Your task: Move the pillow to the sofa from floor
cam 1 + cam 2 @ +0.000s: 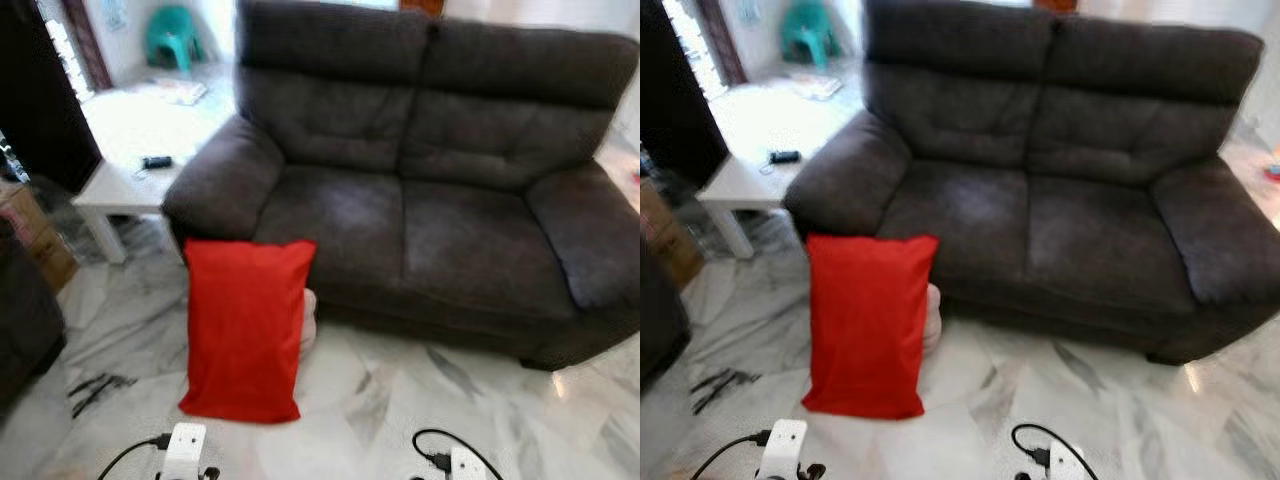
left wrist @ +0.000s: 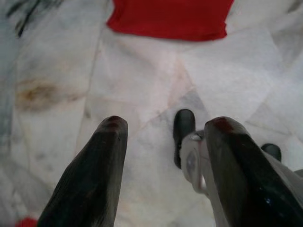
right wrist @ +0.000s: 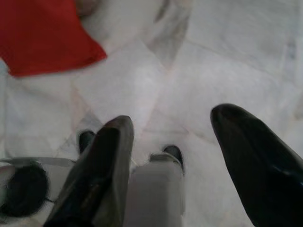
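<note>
A red pillow (image 1: 245,325) stands upright on the marble floor and leans against the front of the dark grey two-seat sofa (image 1: 430,210), below its left armrest. Both sofa seats are bare. My left gripper (image 2: 166,124) hangs open over the floor, with the pillow's lower edge (image 2: 170,19) a short way beyond its fingertips. My right gripper (image 3: 174,116) is open too, nothing between its fingers, and the pillow's corner (image 3: 42,38) lies off to one side. Both white wrists (image 1: 185,450) (image 1: 465,462) sit low in front of me.
A white low table (image 1: 125,185) with a small dark object (image 1: 156,161) stands left of the sofa. A cardboard box (image 1: 35,235) and dark furniture (image 1: 25,320) line the left edge. Black veins streak the marble floor. A pale object (image 1: 309,320) peeks from behind the pillow.
</note>
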You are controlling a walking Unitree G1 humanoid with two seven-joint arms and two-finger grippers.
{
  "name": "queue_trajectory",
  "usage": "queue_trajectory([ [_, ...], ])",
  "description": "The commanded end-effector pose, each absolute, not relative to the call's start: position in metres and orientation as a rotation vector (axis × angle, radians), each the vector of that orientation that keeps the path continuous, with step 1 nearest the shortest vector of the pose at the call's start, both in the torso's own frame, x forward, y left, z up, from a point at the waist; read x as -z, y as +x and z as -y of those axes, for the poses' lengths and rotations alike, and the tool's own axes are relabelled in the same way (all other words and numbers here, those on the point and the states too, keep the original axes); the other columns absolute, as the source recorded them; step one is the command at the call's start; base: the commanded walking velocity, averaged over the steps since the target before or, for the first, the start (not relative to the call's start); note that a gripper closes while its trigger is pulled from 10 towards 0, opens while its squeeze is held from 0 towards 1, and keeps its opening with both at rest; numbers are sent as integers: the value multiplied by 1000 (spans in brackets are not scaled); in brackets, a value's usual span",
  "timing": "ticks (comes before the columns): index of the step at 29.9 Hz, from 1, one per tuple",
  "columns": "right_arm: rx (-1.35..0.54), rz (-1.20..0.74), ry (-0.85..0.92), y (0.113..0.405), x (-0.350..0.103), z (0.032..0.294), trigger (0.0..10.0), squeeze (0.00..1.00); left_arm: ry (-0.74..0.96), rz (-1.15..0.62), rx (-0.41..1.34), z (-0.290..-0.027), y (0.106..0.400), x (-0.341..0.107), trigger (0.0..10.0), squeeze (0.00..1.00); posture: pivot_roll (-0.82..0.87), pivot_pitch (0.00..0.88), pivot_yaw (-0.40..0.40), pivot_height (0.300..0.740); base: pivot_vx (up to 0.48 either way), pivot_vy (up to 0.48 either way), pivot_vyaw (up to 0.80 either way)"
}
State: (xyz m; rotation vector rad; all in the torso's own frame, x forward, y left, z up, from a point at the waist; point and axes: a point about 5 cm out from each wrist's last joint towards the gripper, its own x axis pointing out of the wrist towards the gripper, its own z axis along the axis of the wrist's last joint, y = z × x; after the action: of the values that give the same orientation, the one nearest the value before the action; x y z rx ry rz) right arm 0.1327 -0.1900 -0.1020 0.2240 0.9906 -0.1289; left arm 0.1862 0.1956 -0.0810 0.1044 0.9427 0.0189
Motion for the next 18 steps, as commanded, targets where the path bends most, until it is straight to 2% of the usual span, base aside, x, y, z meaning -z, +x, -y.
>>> queue_trajectory([
  [1,127,-992,224,132,102,189,10000,0,93,-966,-32,-197,180,84,10000,0,9,0,-54,740,0,0,800],
  [18,127,-993,224,132,102,189,10000,0,108,-975,-46,-201,177,85,10000,0,7,0,-53,740,0,0,800],
])
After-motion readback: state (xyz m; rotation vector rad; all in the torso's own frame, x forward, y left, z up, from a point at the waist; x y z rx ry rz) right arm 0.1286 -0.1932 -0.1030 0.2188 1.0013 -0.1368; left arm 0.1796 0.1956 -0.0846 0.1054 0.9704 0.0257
